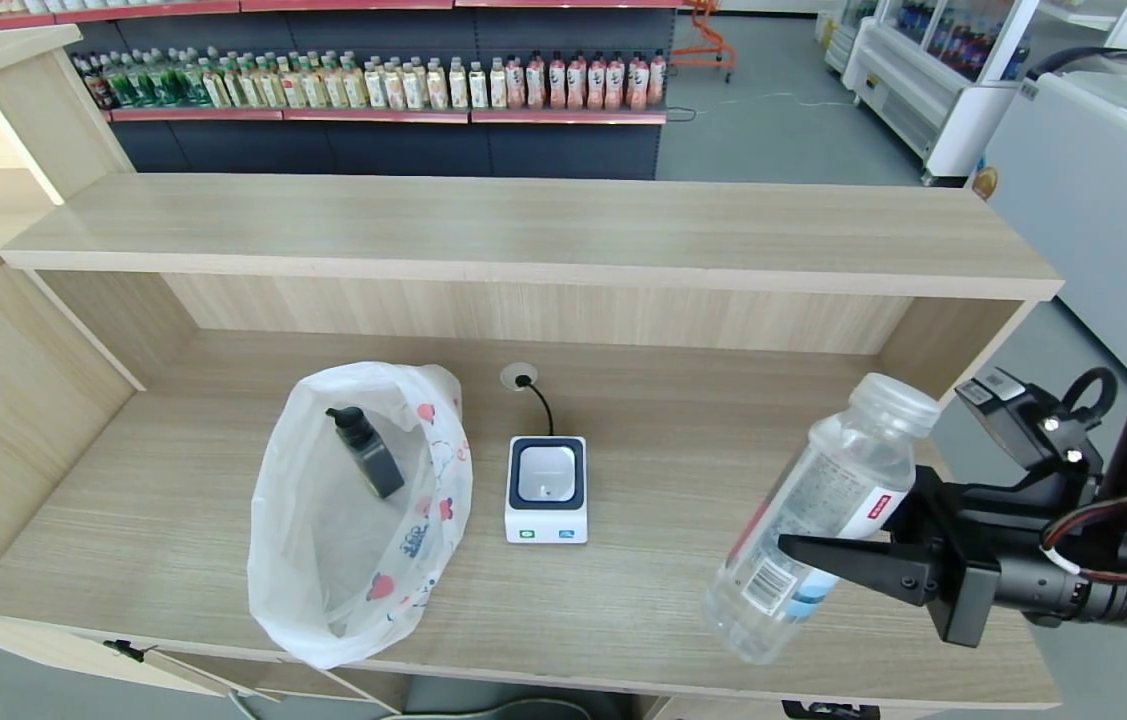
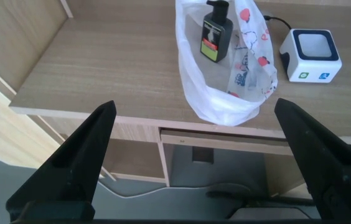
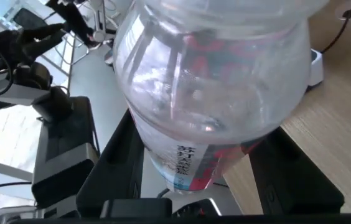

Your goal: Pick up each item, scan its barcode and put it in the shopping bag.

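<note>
Clear plastic bottle (image 1: pixel 828 480) is up in the air over the right side of the counter (image 1: pixel 623 610), clamped across its middle by the right gripper (image 1: pixel 848 535). One finger crosses the front of the label and the other sits behind it, so the jaws are definitely closed on it. The bottle's tilted, clear cap pointing up and away, base down toward the near edge, and you can see the barcode low on the label. The right wrist view is looking at the side of the bottle (image 3: pixel 213 93) up close.

The scanner (image 1: pixel 546 488), a little white box with a dark window on top, sits mid-counter, well off to the bottle's left, with its cable (image 1: pixel 541 402) running to a hole at the back. Just left of that is the shopping bag (image 1: pixel 323 580), white plastic, mouth open, with a dark pump bottle (image 1: pixel 368 455) already inside.

Left gripper (image 2: pixel 194 106) hangs off the counter's near edge in front of the bag, fingers spread wide, gripping nothing.
</note>
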Robot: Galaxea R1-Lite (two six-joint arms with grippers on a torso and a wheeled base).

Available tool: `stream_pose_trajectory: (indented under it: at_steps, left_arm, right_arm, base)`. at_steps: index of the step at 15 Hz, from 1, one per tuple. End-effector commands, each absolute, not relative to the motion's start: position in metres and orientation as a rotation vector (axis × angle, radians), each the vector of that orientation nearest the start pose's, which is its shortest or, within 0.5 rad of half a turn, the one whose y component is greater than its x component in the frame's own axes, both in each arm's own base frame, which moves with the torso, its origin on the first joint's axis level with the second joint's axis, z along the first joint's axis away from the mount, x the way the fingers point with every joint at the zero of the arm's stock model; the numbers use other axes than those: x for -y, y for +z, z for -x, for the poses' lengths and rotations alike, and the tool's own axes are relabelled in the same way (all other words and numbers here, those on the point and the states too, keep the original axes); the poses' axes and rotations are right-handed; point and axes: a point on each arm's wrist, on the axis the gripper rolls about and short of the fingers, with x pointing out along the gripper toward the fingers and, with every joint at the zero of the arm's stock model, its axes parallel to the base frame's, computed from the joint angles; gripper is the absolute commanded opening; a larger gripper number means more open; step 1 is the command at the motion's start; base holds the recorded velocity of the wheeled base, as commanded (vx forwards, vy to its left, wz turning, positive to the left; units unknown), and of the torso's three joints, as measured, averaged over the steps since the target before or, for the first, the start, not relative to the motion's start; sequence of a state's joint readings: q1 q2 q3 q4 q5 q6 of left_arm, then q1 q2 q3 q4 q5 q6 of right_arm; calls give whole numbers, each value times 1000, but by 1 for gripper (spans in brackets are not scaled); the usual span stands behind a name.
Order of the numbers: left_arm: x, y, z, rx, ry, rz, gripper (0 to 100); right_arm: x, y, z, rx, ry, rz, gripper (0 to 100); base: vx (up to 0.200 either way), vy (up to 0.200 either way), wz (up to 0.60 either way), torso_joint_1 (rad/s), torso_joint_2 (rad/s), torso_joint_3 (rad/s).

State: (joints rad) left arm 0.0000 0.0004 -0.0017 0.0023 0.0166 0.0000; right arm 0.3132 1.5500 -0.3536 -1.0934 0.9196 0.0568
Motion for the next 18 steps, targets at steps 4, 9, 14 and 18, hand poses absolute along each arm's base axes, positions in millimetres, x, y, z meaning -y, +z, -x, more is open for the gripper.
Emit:
stream_pose_trajectory:
  at_steps: [4,9,14,18]
  left_arm:
    - [0,76,23,-2,17,0,100]
    - [0,76,23,0,17,0,100]
    - [0,76,23,-2,17,0,100]
    - [0,76,23,-2,17,0,100]
  right_arm:
    - [-100,165,-195,-106,1327,-76,0]
    - [-112,168,-185,-108,1397,-84,0]
    - [-122,175,-183,-98,1441,-98,0]
    - [-124,170,-186,-127,1442,-105,0]
  base:
    - [0,0,0,0,0,0]
    - [0,0,0,0,0,0]
    - [0,0,0,0,0,0]
    - [0,0,0,0,0,0]
